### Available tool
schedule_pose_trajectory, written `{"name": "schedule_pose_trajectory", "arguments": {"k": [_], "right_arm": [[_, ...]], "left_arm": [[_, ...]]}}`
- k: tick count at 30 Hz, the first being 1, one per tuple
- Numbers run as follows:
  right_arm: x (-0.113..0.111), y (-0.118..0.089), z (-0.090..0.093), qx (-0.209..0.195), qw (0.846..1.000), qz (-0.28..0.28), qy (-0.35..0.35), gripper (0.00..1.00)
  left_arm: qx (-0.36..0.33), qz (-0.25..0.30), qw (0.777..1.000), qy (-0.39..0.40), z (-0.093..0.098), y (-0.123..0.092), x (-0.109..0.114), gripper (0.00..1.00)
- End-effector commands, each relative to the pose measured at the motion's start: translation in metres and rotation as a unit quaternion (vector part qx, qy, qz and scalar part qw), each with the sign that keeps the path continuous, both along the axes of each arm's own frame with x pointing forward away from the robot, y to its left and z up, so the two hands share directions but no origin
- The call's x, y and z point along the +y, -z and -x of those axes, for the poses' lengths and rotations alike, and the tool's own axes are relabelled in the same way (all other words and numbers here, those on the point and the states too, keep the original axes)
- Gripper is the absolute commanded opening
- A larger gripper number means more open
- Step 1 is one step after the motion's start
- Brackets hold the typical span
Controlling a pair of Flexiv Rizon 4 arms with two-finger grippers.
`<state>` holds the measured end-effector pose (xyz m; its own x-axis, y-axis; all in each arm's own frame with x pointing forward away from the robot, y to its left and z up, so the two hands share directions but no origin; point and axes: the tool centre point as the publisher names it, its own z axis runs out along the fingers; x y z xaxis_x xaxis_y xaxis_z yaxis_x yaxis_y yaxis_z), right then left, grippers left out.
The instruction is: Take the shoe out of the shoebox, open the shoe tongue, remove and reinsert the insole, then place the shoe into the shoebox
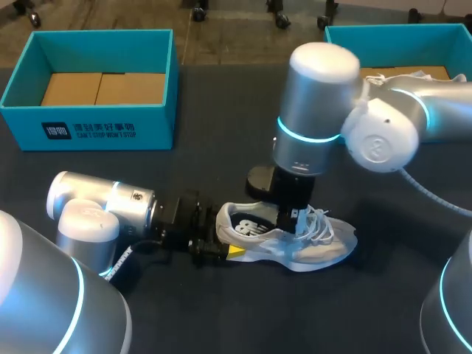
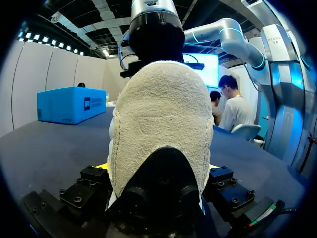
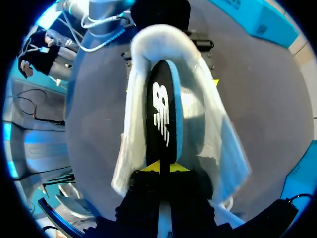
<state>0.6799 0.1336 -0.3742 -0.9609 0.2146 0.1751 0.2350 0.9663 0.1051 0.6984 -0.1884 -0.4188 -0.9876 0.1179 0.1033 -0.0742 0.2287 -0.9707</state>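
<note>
A white sneaker (image 1: 310,247) lies on its sole in the middle of the dark tabletop (image 1: 221,110), heel toward my left arm and toe toward my right. The left hand (image 1: 223,248) lies low at the sneaker's heel and pinches it. In the left wrist view the fuzzy heel fills the space between the fingers, with a yellow fingertip (image 2: 101,165) against each side. The right hand (image 1: 290,218) comes straight down into the sneaker's opening, just behind the white laces (image 1: 318,225). Its fingers are closed on the black insole (image 3: 161,109), which is raised on edge inside the sneaker, blue rim showing, and runs toward the heel. Well beyond the sneaker stand two open teal shoeboxes, one (image 1: 88,127) off its heel side, the other (image 1: 398,33) off its toe side.
</note>
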Motion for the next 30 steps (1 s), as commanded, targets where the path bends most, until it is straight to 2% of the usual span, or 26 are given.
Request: {"name": "schedule_pose_trajectory", "arguments": {"k": [1, 10, 20, 30], "right_arm": [[-0.015, -0.012, 0.002, -0.016, 0.998, -0.056, -0.006, 0.00], [-0.008, -0.027, -0.005, -0.029, 0.994, -0.094, -0.058, 0.00], [0.019, -0.035, -0.008, -0.011, 0.988, -0.091, -0.120, 0.00], [0.033, -0.037, -0.016, 0.005, 0.985, -0.086, -0.151, 0.00]], "left_arm": [[0.000, 0.000, 1.000, 0.000, -0.001, 0.001, 0.000, 0.00], [0.000, 0.000, 1.000, 0.000, -0.001, 0.001, 0.000, 0.00], [0.000, 0.000, 1.000, 0.000, -0.001, 0.001, 0.000, 0.00], [0.000, 0.000, 1.000, 0.000, -0.001, 0.001, 0.000, 0.00]]}}
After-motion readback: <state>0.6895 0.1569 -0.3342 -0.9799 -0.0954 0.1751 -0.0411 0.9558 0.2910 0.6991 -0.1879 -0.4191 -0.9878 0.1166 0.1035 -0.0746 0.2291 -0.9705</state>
